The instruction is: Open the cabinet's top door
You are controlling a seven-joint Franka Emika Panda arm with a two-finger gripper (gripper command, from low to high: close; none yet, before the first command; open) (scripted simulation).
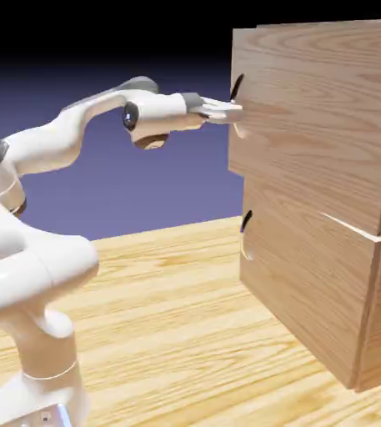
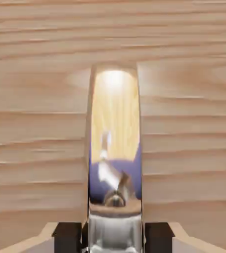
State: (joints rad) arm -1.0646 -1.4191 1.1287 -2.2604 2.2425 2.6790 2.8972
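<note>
1. Ext. view: white Franka arm's two-finger gripper (image 1: 231, 110) reaching level toward the large light-oak wood-grain cabinet (image 1: 327, 192), standing on the plank-pattern wooden table (image 1: 160, 308) at the pic's right.
2. Larger upper wood-grain panel, i.e. the top door (image 1: 318, 125), sitting slightly ajar; its small dark curved handle (image 1: 237, 86) showing at the panel's left edge, near the top, just above the fingertips.
3. Fingers drawn together at the door's edge right by that handle; contact not clear from this angle.
4. Hand view: wood grain filling the frame w/ a shiny metallic handle bar (image 2: 114, 148) running upright down the middle, mirror-like, reflecting table and backdrop.
5. Dark finger pads (image 2: 67, 236) sitting tight on either side of the bar's lower end, so gripper reading as clamped on the handle.
6. Handling, as a guess: rigid panel, prob. hinged, swinging in an arc rather than sliding; handle stiff, smooth, maybe slippery, so needing a firm pinch across the bar.
7. Around: shorter lower panel (image 1: 310, 275) w/ own dark handle (image 1: 246, 222) well below, not to be touched. Nothing else standing in the way.
</note>
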